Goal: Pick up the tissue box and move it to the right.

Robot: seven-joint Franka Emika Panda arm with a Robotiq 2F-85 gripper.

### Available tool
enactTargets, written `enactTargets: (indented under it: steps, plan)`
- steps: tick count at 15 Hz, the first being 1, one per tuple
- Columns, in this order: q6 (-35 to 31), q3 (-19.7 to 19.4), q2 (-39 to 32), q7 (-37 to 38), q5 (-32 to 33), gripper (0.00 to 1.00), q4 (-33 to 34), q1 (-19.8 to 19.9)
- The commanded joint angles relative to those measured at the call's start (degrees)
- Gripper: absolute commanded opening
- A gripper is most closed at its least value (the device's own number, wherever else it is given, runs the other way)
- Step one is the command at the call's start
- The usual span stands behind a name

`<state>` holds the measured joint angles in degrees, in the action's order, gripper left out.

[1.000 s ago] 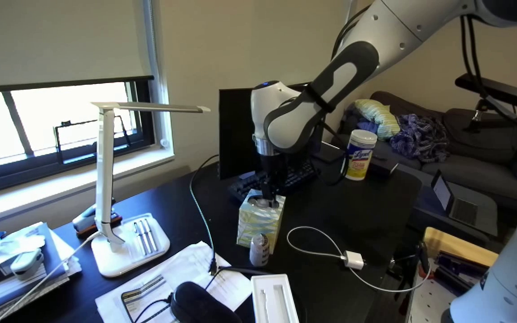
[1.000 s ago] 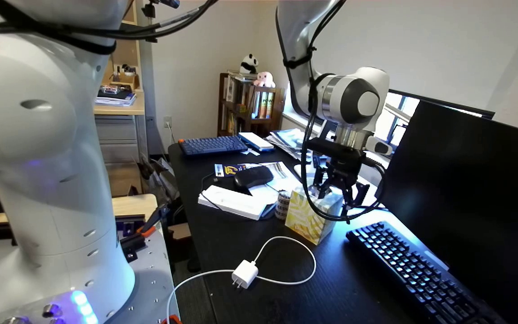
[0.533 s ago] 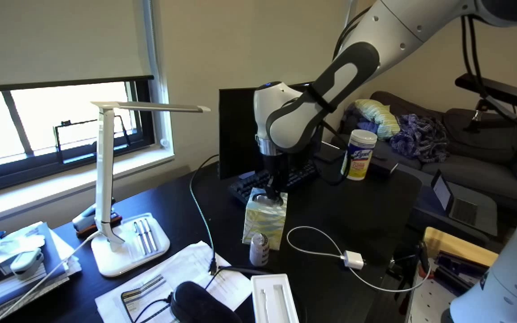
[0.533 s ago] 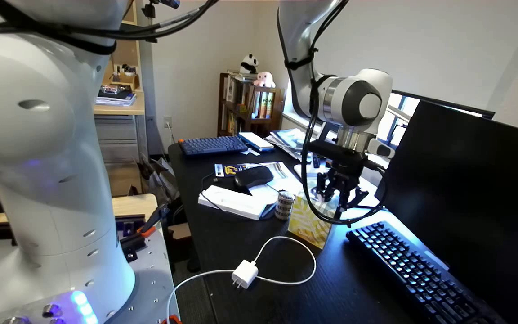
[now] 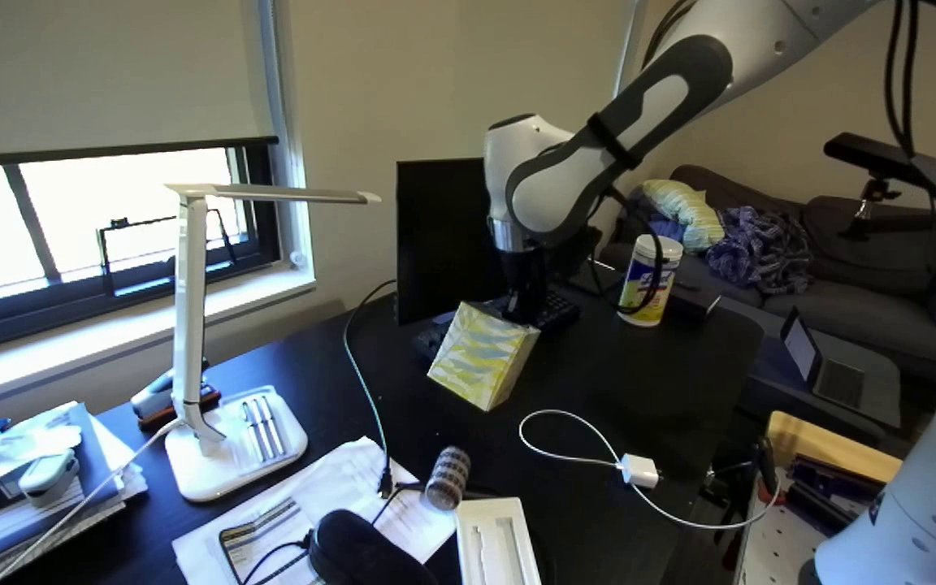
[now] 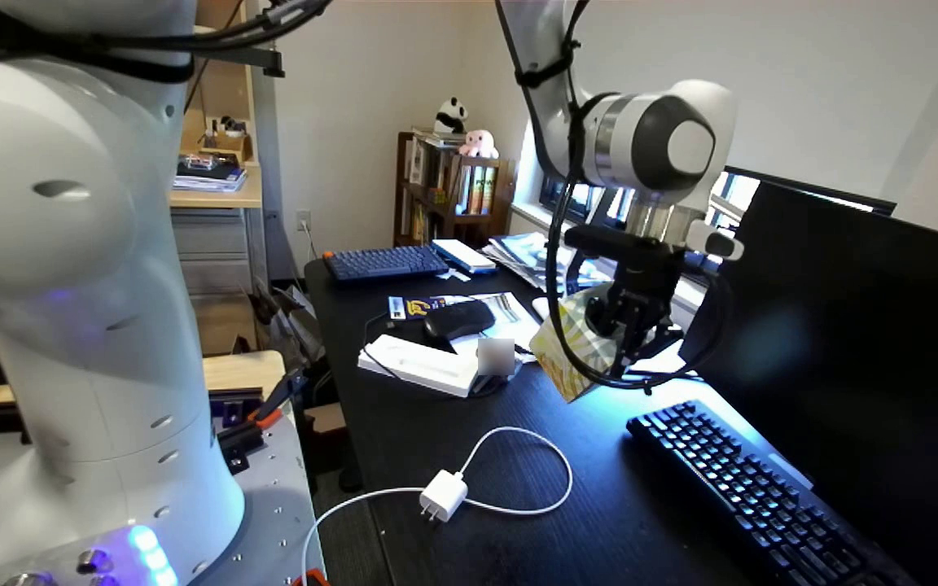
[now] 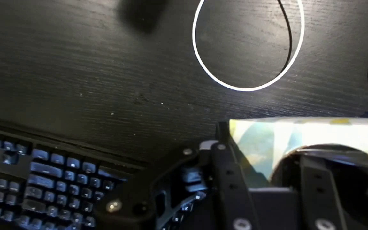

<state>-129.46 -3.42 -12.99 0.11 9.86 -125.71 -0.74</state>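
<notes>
The tissue box (image 5: 484,357), pale yellow-green with whitish patches, hangs tilted above the dark desk in both exterior views. My gripper (image 6: 615,338) is shut on the box's wall at its top. In the wrist view, one of the fingers (image 7: 223,132) lies along the outside of the tissue box (image 7: 257,137), while the opposite one reaches into the round opening. The box runs off that view's right edge. The inner fingertip is hidden inside the opening.
Close by are a keyboard (image 6: 762,496) and monitor (image 6: 843,342). A patterned can (image 5: 448,479) leans or lies beside papers and a white tray (image 5: 500,540). A yellow-labelled wipes bottle (image 5: 651,280), white charger (image 5: 639,470) with cable, and desk lamp (image 5: 192,325) stand around.
The fingers have shut on the box's wall. The box has risen off the desk and tilted, moving away from the can. The can, upright before, has tipped and shifted toward the papers.
</notes>
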Motion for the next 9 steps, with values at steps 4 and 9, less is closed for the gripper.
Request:
enactTargets:
  steps: [4, 9]
  plan:
    - [14.83, -1.88, 21.65, 2.15, 1.45, 0.03, -4.77, 2.62]
    - [32.37, -3.64, 29.26, 3.66, 1.67, 0.03, 3.78, 7.29]
